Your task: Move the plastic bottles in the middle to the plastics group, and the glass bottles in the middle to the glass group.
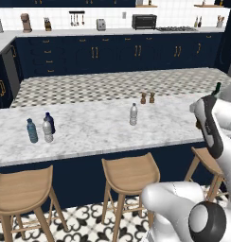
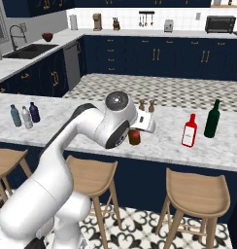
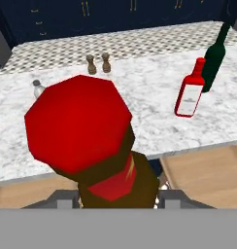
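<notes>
My gripper (image 3: 115,198) is shut on the amber-brown glass bottle (image 3: 118,182), whose red top (image 3: 79,121) looms large in the hand view. From the right base, the bottle's brown base (image 2: 134,138) hangs under the hand near the counter's front edge. One clear plastic bottle (image 1: 133,115) stands alone mid-counter. Another clear one (image 1: 48,130) stands with the plastics group, the teal bottle (image 1: 32,131) and the navy bottle (image 1: 49,122), at the left. The glass group, a red bottle (image 2: 190,130) and a green bottle (image 2: 212,119), stands to the right of my hand.
Two brown shakers (image 1: 147,98) stand at the back of the marble island counter (image 1: 89,127). Wooden stools (image 1: 129,176) line its near side. Dark blue cabinets and a back counter with appliances lie across the tiled aisle.
</notes>
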### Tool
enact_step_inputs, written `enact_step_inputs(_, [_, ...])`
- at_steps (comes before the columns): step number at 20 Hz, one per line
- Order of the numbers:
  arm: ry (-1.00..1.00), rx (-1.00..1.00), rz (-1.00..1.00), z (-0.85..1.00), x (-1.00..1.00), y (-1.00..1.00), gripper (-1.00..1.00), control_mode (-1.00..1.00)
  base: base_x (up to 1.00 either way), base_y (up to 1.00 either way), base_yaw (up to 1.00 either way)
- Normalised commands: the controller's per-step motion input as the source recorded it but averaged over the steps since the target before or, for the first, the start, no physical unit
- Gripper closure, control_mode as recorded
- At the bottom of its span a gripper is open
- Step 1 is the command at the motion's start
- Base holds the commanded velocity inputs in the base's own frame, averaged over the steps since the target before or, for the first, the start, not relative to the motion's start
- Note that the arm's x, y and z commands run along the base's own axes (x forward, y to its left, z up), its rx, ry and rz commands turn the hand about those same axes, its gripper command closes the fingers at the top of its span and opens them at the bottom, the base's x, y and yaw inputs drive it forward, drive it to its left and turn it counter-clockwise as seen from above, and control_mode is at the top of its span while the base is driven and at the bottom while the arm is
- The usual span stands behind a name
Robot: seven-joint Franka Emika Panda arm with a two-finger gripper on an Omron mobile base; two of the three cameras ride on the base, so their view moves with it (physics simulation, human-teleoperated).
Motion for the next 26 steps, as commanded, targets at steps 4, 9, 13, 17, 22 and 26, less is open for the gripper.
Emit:
enact_step_inputs(4, [0.01,0.00,-0.02,0.25,-0.03,-1.00,1.00,-1.00,0.00,0.00,0.00])
enact_step_inputs(9, [0.03,0.00,-0.03,0.09,0.00,-1.00,1.00,-1.00,0.00,0.00,0.00])
enact_step_inputs(13, [0.08,0.00,0.00,-0.17,0.12,-0.80,1.00,-1.00,0.00,0.00,0.00])
enact_step_inputs(17, [0.11,-0.01,0.00,-0.61,0.64,-0.63,1.00,-1.00,0.00,0.00,0.00])
enact_step_inputs(22, [0.00,-0.01,0.00,-0.38,0.30,-0.32,1.00,-1.00,0.00,0.00,0.00])
enact_step_inputs(26, [-0.07,0.00,0.00,-0.18,0.28,-0.21,1.00,-1.00,0.00,0.00,0.00])
